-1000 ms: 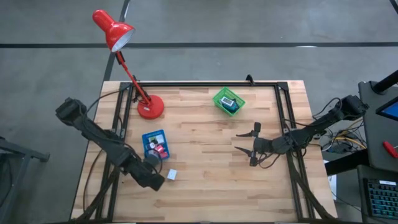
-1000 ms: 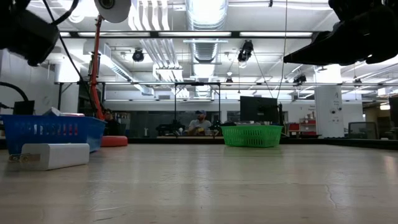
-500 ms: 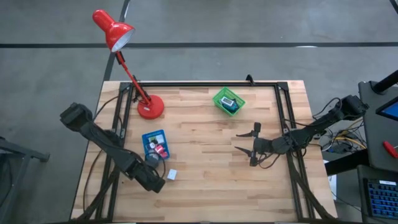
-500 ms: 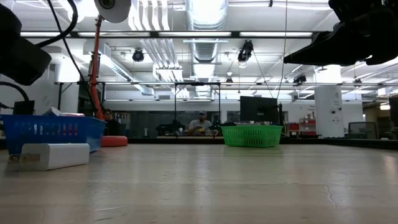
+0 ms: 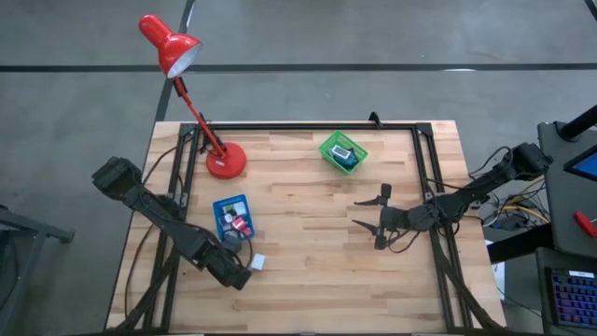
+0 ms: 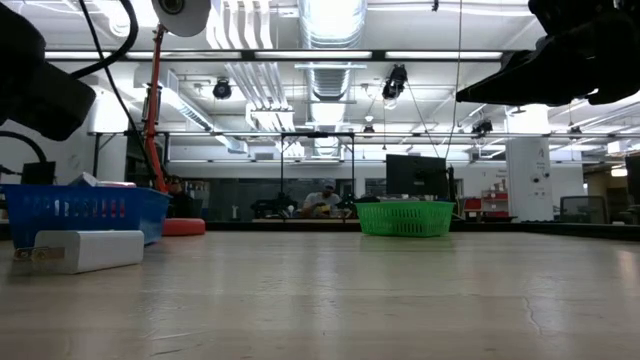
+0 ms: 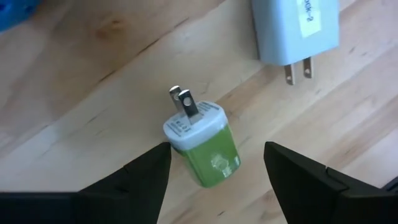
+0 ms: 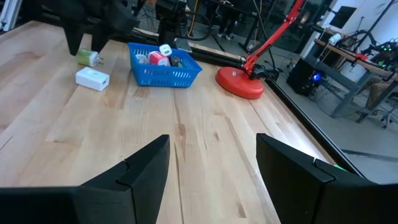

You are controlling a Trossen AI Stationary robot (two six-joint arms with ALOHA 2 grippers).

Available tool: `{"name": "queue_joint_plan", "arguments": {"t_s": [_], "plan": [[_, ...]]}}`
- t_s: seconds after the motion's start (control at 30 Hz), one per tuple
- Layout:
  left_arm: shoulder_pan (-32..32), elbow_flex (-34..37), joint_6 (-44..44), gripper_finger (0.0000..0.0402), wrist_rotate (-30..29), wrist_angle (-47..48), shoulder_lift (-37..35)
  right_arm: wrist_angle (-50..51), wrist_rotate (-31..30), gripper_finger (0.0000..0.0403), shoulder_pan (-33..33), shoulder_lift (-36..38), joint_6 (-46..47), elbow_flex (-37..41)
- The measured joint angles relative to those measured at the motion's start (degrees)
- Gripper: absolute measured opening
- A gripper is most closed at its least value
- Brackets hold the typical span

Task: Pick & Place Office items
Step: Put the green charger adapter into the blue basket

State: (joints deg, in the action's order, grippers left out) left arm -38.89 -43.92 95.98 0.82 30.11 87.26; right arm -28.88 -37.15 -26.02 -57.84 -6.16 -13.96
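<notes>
Left hand (image 7: pixel 214 171), fingers apart, hovers over the green charger (image 7: pixel 204 144) lying loose on the surface (image 5: pixel 308 233), apparently lined up to grasp it.

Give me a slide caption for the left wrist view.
Open left gripper above a green plug adapter beside a white charger.

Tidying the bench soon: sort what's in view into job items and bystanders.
Job items:
- green charger, lying loose between the open left pincer fingers
- white charger, beside it
- items in the blue tray
- items in the green basket

Bystanders:
- red desk lamp
- right pincer, open, idle mid-table
</notes>
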Motion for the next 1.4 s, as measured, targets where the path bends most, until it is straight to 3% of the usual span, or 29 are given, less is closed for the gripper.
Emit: {"name": "queue_joint_plan", "arguments": {"t_s": [1.4], "plan": [[0.2,0.11,1.77,0.0259,-0.41,-0.04,2.15,-0.02,0.07,0.0231,0.0,0.0,0.02,0.0]]}}
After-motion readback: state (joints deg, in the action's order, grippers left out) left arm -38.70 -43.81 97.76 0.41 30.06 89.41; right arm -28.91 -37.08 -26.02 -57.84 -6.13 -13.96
